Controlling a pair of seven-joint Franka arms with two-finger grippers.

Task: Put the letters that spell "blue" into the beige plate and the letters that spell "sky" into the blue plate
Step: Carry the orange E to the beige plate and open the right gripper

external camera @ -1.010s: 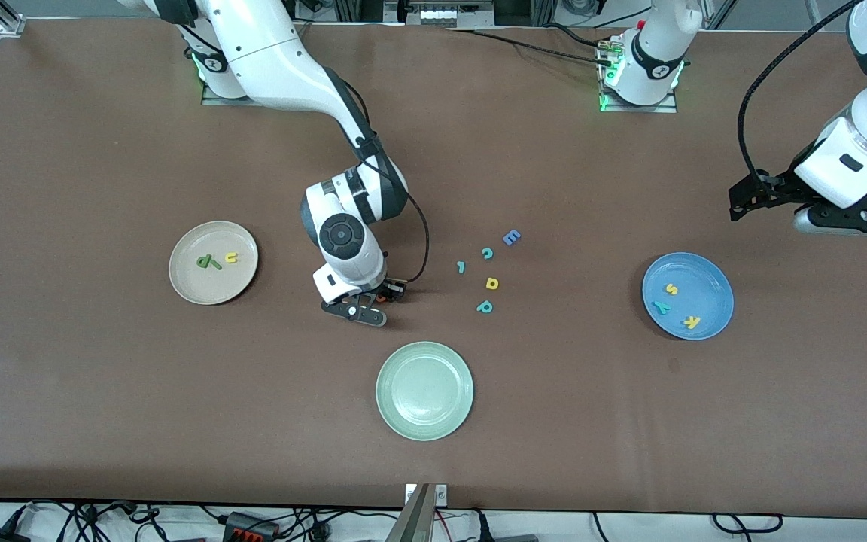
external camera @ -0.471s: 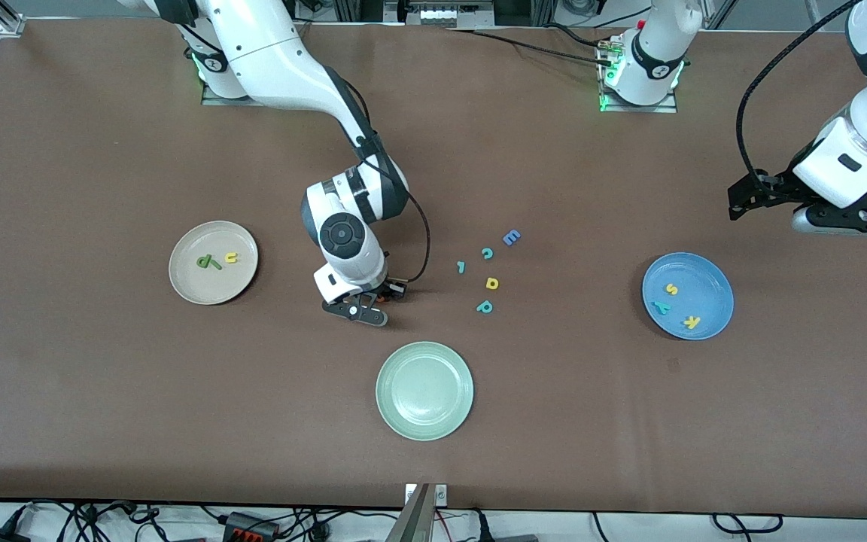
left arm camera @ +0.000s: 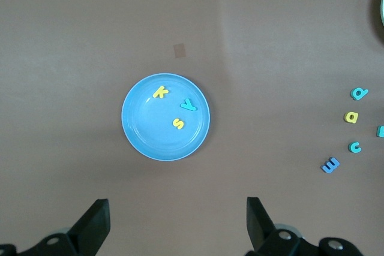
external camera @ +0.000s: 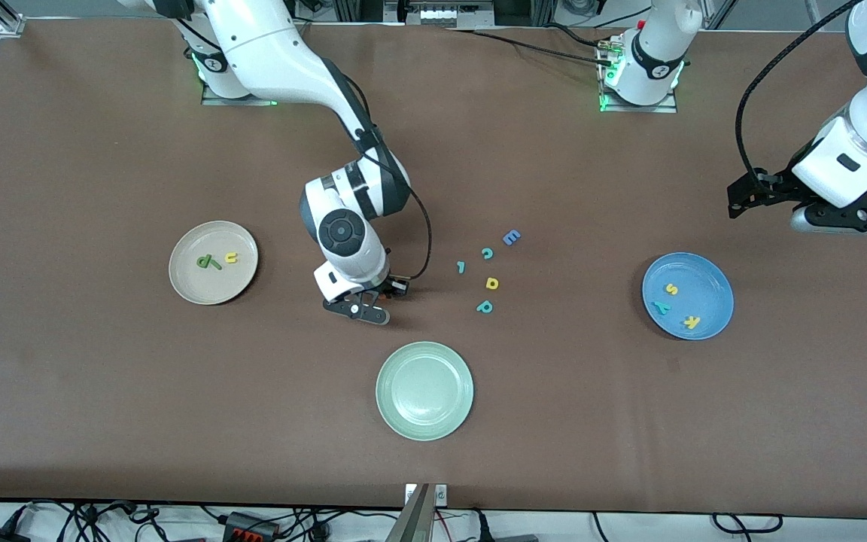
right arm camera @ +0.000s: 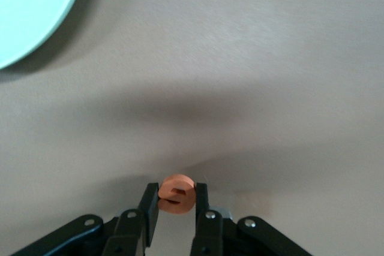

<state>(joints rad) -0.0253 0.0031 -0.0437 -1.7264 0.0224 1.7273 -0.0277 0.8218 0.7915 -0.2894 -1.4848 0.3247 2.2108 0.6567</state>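
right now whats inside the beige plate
The beige plate holds a green b, a thin green stick l touching it, and a yellow u. Nothing covers the plate. The orange e is not there; the right gripper holds it.

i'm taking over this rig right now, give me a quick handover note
Right tool: shut on the orange e, low over the table between the beige plate and the loose letters.
Left tool: open, holding nothing, waiting above the blue plate.
Done: yellow s, teal y, yellow k in the blue plate; green b, green l, yellow u in the beige plate.
Left: put the e in the beige plate.
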